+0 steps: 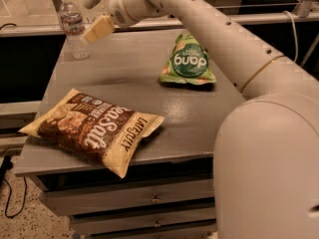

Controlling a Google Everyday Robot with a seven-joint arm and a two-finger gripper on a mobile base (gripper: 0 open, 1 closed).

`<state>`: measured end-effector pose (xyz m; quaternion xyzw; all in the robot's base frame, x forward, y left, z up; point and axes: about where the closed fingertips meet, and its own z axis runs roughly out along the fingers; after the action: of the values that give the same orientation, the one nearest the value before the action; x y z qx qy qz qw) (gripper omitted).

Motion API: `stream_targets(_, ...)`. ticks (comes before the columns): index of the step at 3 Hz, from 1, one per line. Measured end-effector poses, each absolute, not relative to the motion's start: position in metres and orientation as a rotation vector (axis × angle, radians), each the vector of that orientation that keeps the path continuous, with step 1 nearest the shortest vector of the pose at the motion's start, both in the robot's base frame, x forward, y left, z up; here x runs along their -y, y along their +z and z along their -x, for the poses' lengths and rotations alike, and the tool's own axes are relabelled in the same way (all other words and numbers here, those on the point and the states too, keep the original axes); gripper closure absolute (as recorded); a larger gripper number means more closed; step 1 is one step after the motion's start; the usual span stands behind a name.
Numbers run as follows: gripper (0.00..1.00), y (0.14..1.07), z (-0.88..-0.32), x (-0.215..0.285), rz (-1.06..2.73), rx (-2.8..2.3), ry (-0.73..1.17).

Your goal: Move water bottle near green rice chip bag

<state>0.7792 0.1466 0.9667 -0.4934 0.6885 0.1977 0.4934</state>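
gripper is hovering open just beside the water bottle at the table's far-left corner. green rice chip bag reading "dang" is lying far-right. "Sea Salt" chip bag is overhanging the front-left corner.

Our arm stretches from the near right across to the far left, where our end effector hangs in the air, its fingers spread apart.

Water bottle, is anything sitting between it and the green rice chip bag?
Nothing visible: bare tabletop runs from the water bottle to the green rice chip bag. The open pincer hovers beside the bottle; the Sea Salt bag lies nearer the front.
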Motion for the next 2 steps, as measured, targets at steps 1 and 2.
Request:
stream_targets(1,0.0,0.953,-0.793,-0.186,1.161,-1.655,0.544)
stream_targets(2,0.0,0.944,-0.803,-0.219,1.138,-1.635,0.582)
